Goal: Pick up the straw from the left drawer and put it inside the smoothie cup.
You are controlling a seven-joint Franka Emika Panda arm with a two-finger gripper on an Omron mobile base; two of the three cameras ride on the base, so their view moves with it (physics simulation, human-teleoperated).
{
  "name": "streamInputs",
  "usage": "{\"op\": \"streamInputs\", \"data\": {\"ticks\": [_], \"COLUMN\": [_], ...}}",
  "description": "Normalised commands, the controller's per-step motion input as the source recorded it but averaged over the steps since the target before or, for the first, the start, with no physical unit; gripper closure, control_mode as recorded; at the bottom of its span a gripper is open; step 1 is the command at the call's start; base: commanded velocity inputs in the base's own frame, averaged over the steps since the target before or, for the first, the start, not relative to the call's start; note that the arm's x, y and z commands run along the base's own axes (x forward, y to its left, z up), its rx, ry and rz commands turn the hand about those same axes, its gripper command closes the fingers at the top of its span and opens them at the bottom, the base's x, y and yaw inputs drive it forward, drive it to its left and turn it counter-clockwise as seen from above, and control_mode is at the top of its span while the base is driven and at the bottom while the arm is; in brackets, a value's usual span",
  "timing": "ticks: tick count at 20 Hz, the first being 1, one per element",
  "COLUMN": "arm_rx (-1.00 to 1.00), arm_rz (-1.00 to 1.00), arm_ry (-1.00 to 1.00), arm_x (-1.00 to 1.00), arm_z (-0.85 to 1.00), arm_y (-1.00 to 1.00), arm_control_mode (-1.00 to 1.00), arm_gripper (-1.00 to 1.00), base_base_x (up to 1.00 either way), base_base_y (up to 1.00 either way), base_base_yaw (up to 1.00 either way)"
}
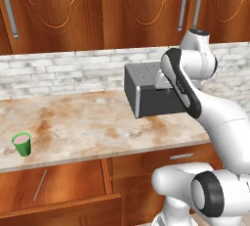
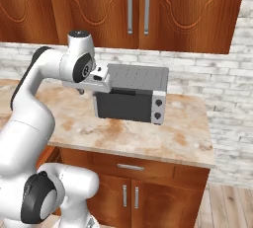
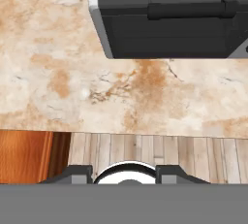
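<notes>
Marble surface (image 1: 97, 122) is carrying the grey toaster oven (image 1: 146, 90), with the arm hanging high before it, jaws unreadable, while the left drawer (image 1: 58, 186) is standing open, exposing the straw (image 1: 40, 185) below the smoothie cup (image 1: 22, 144).

I can't read any text, label, brand, number or sign here; the toaster oven (image 2: 131, 94), the cabinet doors (image 2: 138, 10) and the smoothie cup (image 1: 22, 144) carry no writing.
</notes>
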Motion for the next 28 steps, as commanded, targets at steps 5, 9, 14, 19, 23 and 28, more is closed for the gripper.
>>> {"op": "streamInputs", "data": {"ticks": [5, 9, 14, 19, 23, 28], "arm_rx": [0.00, 0.00, -0.01, -0.04, 0.00, 0.00], "arm_rz": [-0.03, -0.01, 0.00, 0.00, 0.00, 0.00], "arm_ry": [-0.02, -0.02, 0.00, 0.02, 0.01, 0.00], "arm_x": [-0.47, -0.62, -0.31, -0.03, 0.00, 0.00], "arm_z": [-0.14, -0.40, -0.28, -0.03, 0.00, 0.00], "arm_y": [-0.05, 0.00, 0.09, 0.18, 0.02, 0.00], "arm_control_mode": [-1.00, -1.00, -1.00, -1.00, -1.00, 1.00], "arm_gripper": [-1.00, -1.00, -1.00, -1.00, -1.00, -1.00], "base_base_x": [0.00, 0.00, 0.00, 0.00, 0.00, -0.21], "base_base_y": [0.00, 0.00, 0.00, 0.00, 0.00, 0.00], "base_base_yaw": [0.00, 0.00, 0.00, 0.00, 0.00, 0.00]}}
